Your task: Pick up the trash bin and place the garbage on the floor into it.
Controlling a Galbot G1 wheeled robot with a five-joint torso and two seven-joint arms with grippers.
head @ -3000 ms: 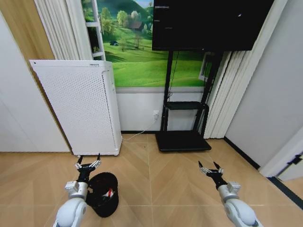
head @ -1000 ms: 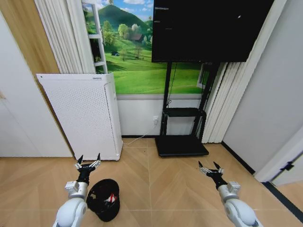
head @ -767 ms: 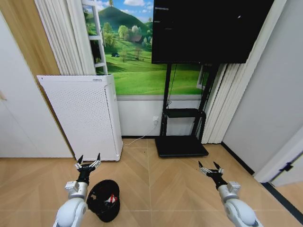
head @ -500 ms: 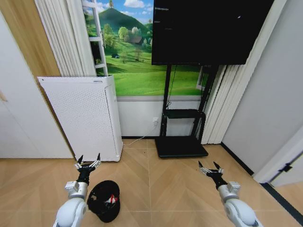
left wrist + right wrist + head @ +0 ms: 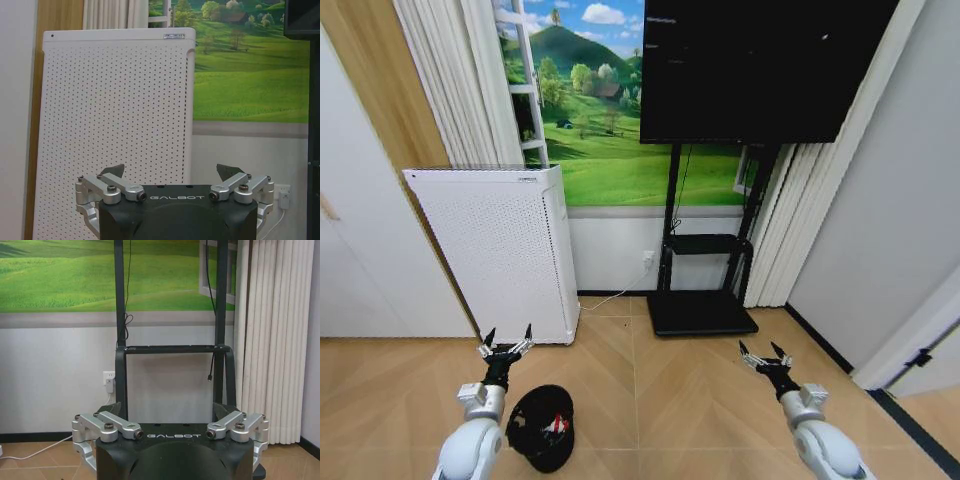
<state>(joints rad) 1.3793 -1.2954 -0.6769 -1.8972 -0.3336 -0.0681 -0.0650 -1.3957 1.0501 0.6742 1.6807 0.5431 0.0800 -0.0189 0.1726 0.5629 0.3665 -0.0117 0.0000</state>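
Trash bin (image 5: 542, 428) lower in view, camera raised.

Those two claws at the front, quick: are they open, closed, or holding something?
Left end effector: open, holding nothing, raised above the trash bin.
Right end effector: open, holding nothing, over the floor.

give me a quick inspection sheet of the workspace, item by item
surface: tan wood floor, bare between the arms
job's things: black mesh bin on the floor beside the left arm, a red-and-white wrapper inside
clutter: nothing seen
grippers: left pincer open, held above the floor near the bin; right pincer open, empty
cables: white cord from the wall socket to the floor
surroundings: white air purifier, TV on a black stand, curtains
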